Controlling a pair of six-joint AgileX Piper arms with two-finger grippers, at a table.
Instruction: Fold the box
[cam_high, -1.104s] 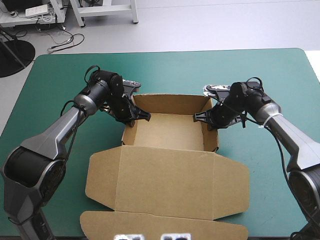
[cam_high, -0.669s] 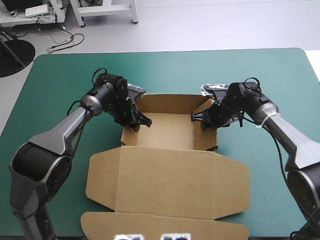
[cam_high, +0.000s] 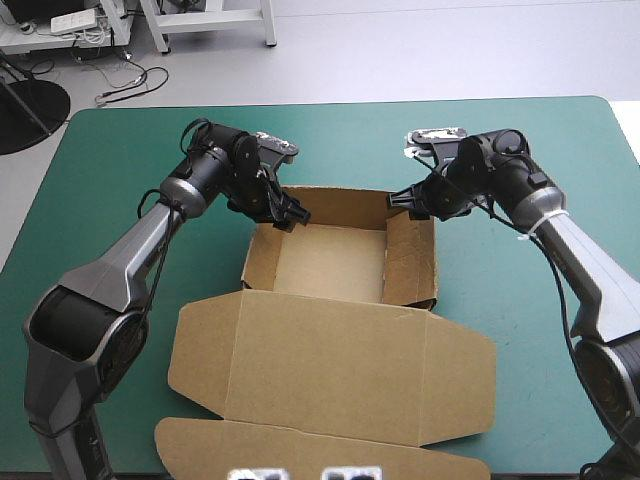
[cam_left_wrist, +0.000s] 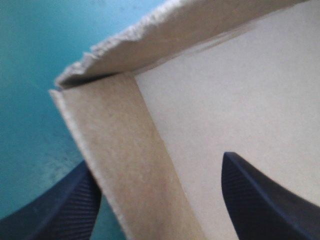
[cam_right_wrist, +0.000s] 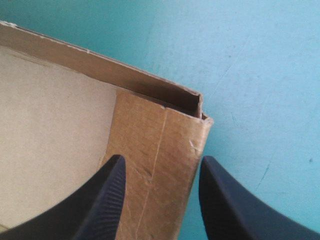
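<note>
Here the box (cam_high: 330, 365) sits at the middle of the table (cam_high: 520, 130), walls up, lid flat toward the near edge. The left gripper (cam_high: 291, 214) straddles its far-left corner, the right gripper (cam_high: 400, 197) its far-right, both jaws apart.

The box (cam_high: 330, 360)'s lid is cut off at the high picture's bottom edge. The left gripper partly hides the box's wall.

Bright, even light; the box (cam_high: 330, 262) casts soft shadows.
</note>
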